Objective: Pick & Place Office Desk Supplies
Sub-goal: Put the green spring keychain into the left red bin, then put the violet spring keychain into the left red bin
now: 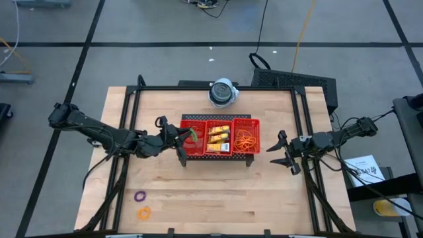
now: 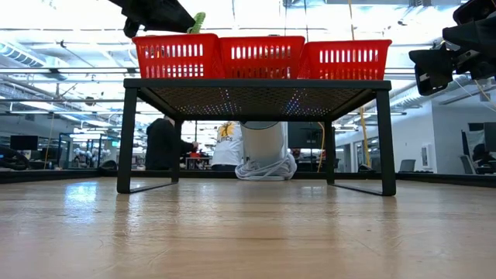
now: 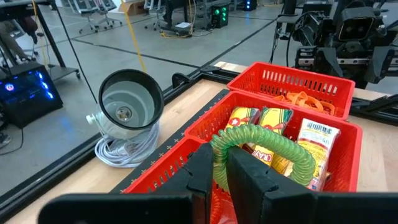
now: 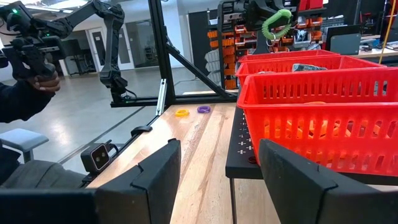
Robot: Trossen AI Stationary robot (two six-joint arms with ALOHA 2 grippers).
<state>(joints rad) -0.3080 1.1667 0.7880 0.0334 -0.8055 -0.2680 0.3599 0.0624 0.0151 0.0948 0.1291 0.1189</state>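
Wooden tabletop is carrying a red tray [image 1: 198, 153] on a black stand, and the left gripper [image 3: 221, 171] is hanging over its end compartment, jaws pinching a green ring [image 3: 261, 146] that is sticking up between them. Packets [image 1: 219, 137] and bands [image 1: 248, 139] are lying beyond the jaws in the other two compartments. I'd say lowering until the ring is inside the walls, then parting the jaws, is best. Purple ring [image 1: 139, 196] and orange ring [image 1: 143, 213] are waiting well in front of the tray. Right gripper [image 1: 283, 151] is idling beside the tray, jaws wide

A dark gripper [image 2: 159, 13] holds a green ring [image 2: 198, 22] above the red tray's [image 2: 263, 58] end compartment.
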